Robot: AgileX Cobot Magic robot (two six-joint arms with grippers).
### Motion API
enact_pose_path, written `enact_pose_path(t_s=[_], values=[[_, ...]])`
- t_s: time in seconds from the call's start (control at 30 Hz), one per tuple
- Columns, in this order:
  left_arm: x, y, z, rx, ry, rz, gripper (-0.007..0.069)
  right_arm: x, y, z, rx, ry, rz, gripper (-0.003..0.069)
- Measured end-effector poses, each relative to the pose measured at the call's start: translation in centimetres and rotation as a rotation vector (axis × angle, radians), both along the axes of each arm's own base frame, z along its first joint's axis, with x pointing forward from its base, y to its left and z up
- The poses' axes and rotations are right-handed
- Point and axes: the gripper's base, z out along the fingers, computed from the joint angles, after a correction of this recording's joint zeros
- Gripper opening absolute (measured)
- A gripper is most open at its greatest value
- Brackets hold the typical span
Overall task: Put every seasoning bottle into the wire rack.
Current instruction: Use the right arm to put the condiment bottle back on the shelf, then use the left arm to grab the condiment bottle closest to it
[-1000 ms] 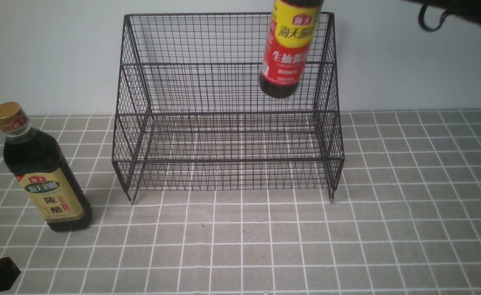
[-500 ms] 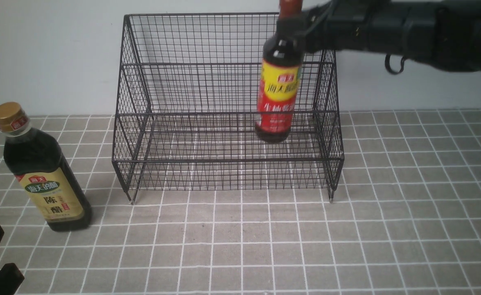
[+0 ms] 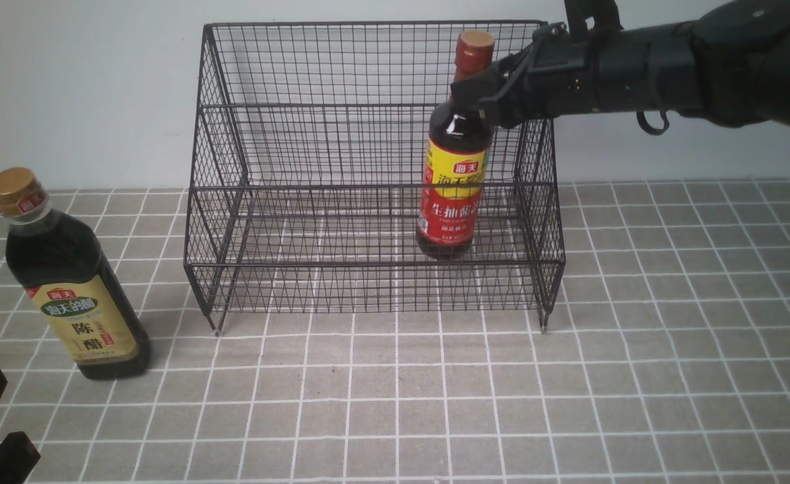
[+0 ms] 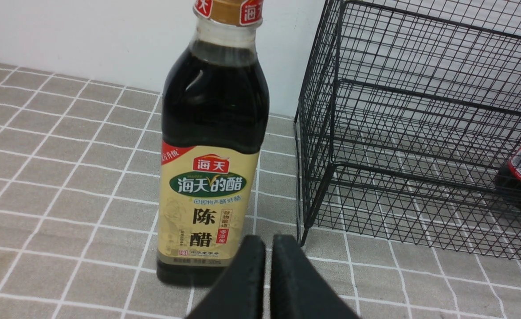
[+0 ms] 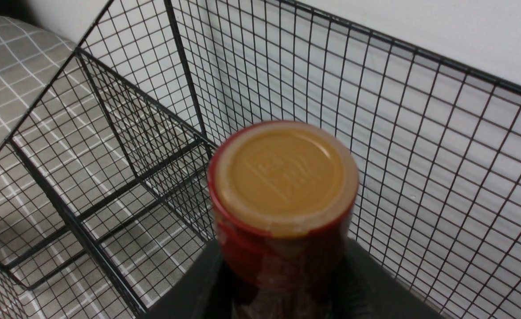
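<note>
Front view: the right gripper (image 3: 479, 101) grasps the red-necked bottle (image 3: 458, 168) by its neck inside the wire rack (image 3: 368, 262), toward the rack's right side, while the gold-capped bottle (image 3: 75, 282) stands left of the rack on the surface (image 3: 395, 403). The left gripper (image 4: 260, 252) is clenched, empty.

Kind of place unclear: just a plain pale wall (image 3: 670, 151) behind the wire rack (image 3: 374, 262), grid-lined grey surface (image 3: 395, 403) beneath it.

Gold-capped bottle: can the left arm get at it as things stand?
Probably yes: the left claw is shut and empty, close by, and nothing visible stands between it and the bottle, though it would have to open first.
</note>
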Motion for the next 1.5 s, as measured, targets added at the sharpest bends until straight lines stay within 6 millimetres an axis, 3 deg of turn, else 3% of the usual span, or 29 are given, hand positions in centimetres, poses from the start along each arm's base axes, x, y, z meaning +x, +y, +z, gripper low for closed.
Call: enact_pose_path(t_s=[0.27, 0.47, 0.57, 0.67, 0.87, 0.97, 1.2, 1.3, 1.37, 1.5], values=[[0.0, 0.0, 0.0, 0.000, 0.000, 0.000, 0.0007, 0.0, 0.0, 0.0, -0.016, -0.001, 0.007, 0.0273], [0.0, 0.0, 0.0, 0.000, 0.000, 0.000, 0.0007, -0.3, 0.0, -0.1, -0.024, 0.030, 0.015, 0.0342], [-0.1, 0.0, -0.2, 0.000, 0.025, -0.005, 0.0007, -1.2, -0.3, 0.8, -0.049, 0.051, 0.017, 0.0412], [-0.2, -0.1, -0.5, -0.001, 0.060, -0.012, 0.0007, -2.1, -0.7, 2.2, -0.066, 0.050, 0.014, 0.0433], [-0.3, -0.2, -1.0, -0.002, 0.118, -0.023, 0.0007, -4.0, -1.7, 4.7, -0.100, 0.076, -0.036, 0.0437], [-0.4, -0.3, -1.0, -0.002, 0.153, -0.033, 0.0007, -5.3, -2.3, 5.9, -0.130, 0.113, -0.049, 0.0401], [-0.7, -0.6, 2.2, -0.002, 0.195, -0.069, 0.0007, -11.6, -6.9, 11.0, -0.229, 0.243, -0.240, 0.0045], [-0.9, -0.7, 3.4, 0.000, 0.194, -0.078, 0.0007, -15.0, -9.0, 13.7, -0.214, 0.228, -0.339, 0.0000], [-0.9, -0.7, 3.8, 0.000, 0.192, -0.081, 0.0007, -18.7, -10.4, 16.2, -0.173, 0.140, -0.395, -0.0009], [-0.8, -0.6, 4.2, 0.017, 0.153, -0.072, 0.0007, -24.4, -11.7, 17.8, -0.079, -0.015, -0.431, -0.0010]])
